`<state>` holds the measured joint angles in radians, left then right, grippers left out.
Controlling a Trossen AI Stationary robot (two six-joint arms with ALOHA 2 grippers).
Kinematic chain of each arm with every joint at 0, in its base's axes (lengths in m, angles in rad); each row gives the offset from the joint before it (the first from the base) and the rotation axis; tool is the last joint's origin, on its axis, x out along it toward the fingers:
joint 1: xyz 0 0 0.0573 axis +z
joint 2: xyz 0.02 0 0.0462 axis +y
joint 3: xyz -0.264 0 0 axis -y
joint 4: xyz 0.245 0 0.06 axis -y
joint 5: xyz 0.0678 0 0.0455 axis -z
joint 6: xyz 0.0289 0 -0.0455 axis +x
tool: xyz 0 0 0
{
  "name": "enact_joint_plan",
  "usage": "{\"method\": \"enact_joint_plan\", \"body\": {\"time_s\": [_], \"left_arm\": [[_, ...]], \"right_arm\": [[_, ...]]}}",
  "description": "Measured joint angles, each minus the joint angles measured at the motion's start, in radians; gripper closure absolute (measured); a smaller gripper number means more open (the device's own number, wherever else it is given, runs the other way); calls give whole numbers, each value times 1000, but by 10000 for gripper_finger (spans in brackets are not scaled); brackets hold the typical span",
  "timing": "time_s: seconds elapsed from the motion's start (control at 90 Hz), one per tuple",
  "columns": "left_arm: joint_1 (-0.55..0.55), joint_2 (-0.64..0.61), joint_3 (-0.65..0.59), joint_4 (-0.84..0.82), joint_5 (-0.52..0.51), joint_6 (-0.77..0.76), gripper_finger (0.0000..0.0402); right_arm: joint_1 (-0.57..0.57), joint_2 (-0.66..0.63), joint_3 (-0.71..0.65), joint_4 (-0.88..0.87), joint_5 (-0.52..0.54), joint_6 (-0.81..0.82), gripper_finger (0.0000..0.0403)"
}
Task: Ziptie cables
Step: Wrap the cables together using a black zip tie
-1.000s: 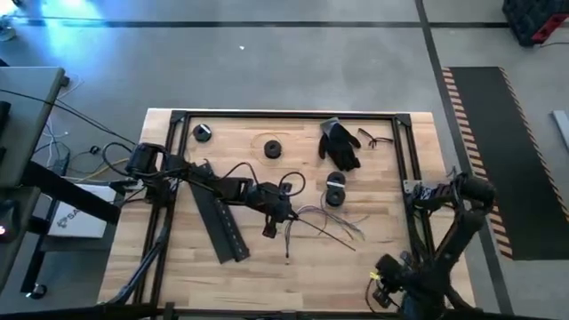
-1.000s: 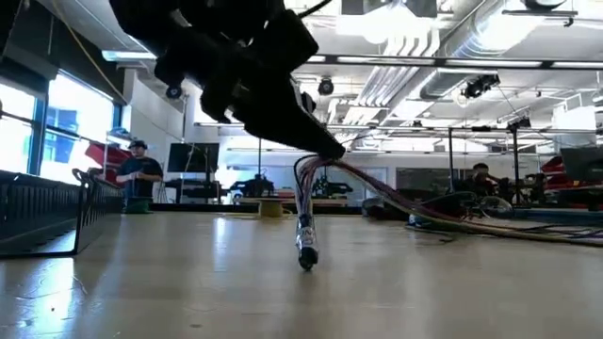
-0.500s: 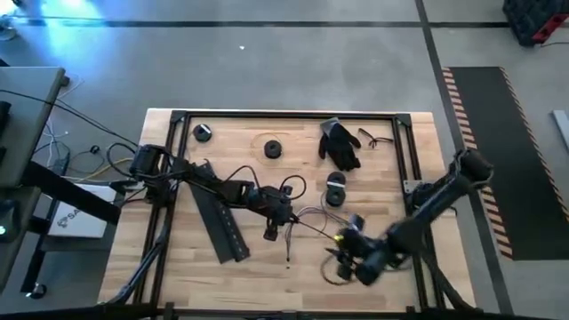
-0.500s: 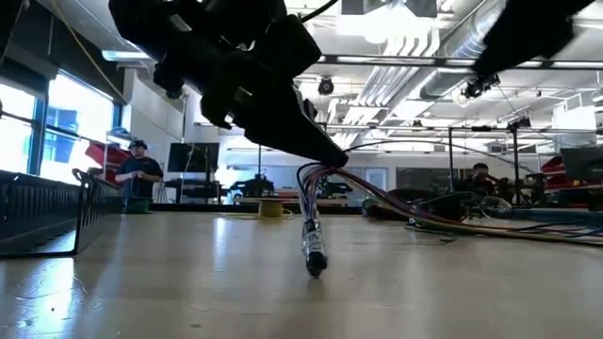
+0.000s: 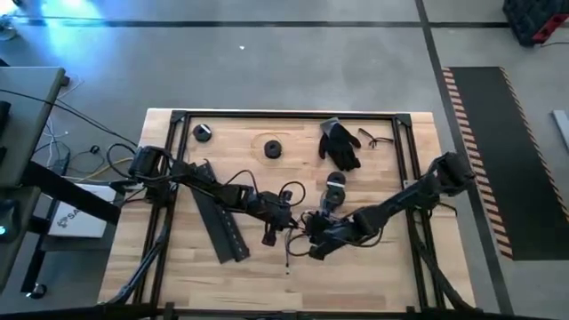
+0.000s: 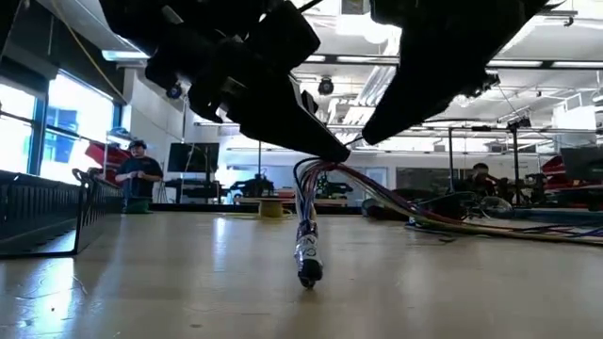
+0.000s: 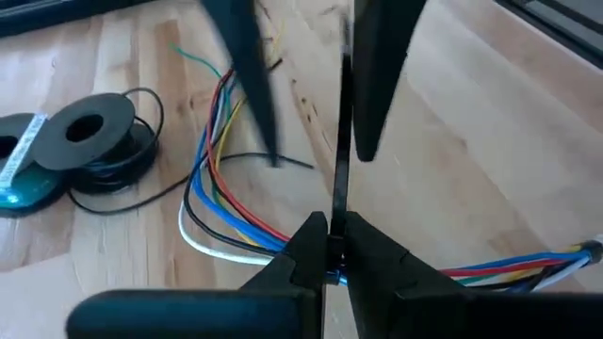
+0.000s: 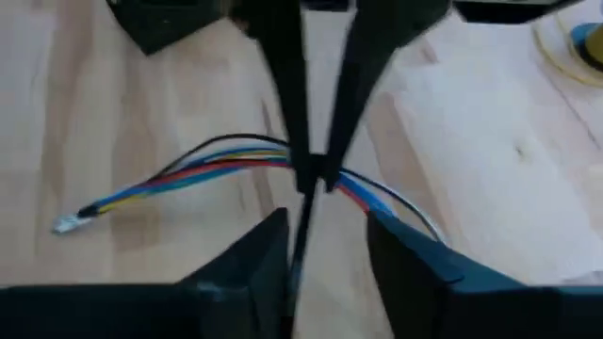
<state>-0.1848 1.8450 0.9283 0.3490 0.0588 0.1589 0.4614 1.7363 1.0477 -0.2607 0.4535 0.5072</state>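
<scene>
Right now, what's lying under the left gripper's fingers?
The left gripper is shut on the cables, a bundle of coloured wires that sags to the wooden table. A black strip stands upright from its fingertips. The grip point itself is covered.

Two arms reach over the wooden surface (image 5: 373, 267), one gripper each: the left gripper (image 5: 286, 213) and the right gripper (image 5: 313, 242), both close beside one bundle of cables (image 6: 311, 202). In the left wrist view that bundle (image 7: 221, 202) seems to hold about seven wires, blue, red, yellow, green, black and white, though the count is unsure where they overlap. One black zip tie (image 7: 340, 179) stands upright at the bundle. Two black duct strips (image 5: 220, 222) lie side by side just left of the bundle. Four round black spools show: two (image 5: 203, 132) (image 5: 272, 148) beyond the bundle, two (image 5: 334, 180) just right of it. One black glove (image 5: 340, 144) and one pair of glasses (image 5: 373, 138) lie beyond the bundle.
</scene>
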Motion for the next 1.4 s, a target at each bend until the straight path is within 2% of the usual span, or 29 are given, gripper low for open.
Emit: {"method": "enact_joint_plan", "body": {"time_s": [0.067,0.122,0.244,0.4,0.667,0.811,0.878,0.989,1.111,1.233,1.4], "left_arm": [[0,0,0,-2,0,0,392],[0,0,0,-4,2,0,392],[0,0,0,-6,1,0,392],[-1,0,2,-10,3,0,392],[16,0,0,-76,38,19,397],[29,0,0,-67,38,24,397],[28,-1,0,-55,7,8,390],[28,-1,0,-68,-18,-45,360],[29,-5,0,-73,-22,-127,307],[29,-38,0,-116,-35,-191,260],[-1,-131,19,-270,-113,-312,243]], "right_arm": [[-10,9,0,4,-57,7,372],[-13,26,0,2,-71,10,392],[3,45,0,9,-36,22,399],[55,42,1,-31,19,138,401],[291,78,-1,-218,11,648,402],[362,96,-2,-267,51,821,402],[364,77,0,-294,35,834,402],[344,48,0,-368,-53,840,402],[325,24,0,-395,-98,853,376],[324,17,0,-394,-86,848,319],[353,-10,6,-408,-84,821,233]]}}
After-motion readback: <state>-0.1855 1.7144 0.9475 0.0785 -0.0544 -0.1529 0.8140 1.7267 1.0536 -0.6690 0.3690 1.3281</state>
